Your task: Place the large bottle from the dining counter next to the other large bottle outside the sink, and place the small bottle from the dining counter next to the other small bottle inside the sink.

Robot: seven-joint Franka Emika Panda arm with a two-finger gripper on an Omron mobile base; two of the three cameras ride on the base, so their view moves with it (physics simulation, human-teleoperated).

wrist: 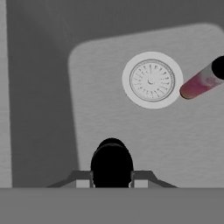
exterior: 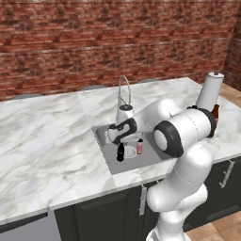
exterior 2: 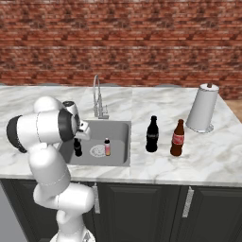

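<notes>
Two dark fingertips (wrist: 81,178) are seen pressed against either side of the small bottle (wrist: 111,164), so the gripper (wrist: 111,180) is closed on it from above, with the bottle upright inside the sink (exterior 2: 120,130). From the right base camera the small bottle (exterior 2: 77,148) is shown at the left part of the basin, with the round drain (exterior 2: 97,151) to its right and the other small bottle (exterior 2: 107,147), reddish-pink with a pale top, standing just beyond the drain. A curved chrome faucet (exterior 2: 98,97) is mounted at the far edge of the sink. The basin is set into a white-grey veined marble counter (exterior 2: 189,160) above dark cabinets (exterior 2: 142,208). On the counter to the right of the sink, the other large bottle (exterior 2: 151,134), all black, is stood upright, and the large bottle (exterior 2: 177,138), brown with a red label, is stood near it on its right, the two apart. Farther right and farther back, a white paper towel roll (exterior 2: 203,108) is placed. A red brick wall (exterior 2: 123,42) is seen behind the counter.
</notes>
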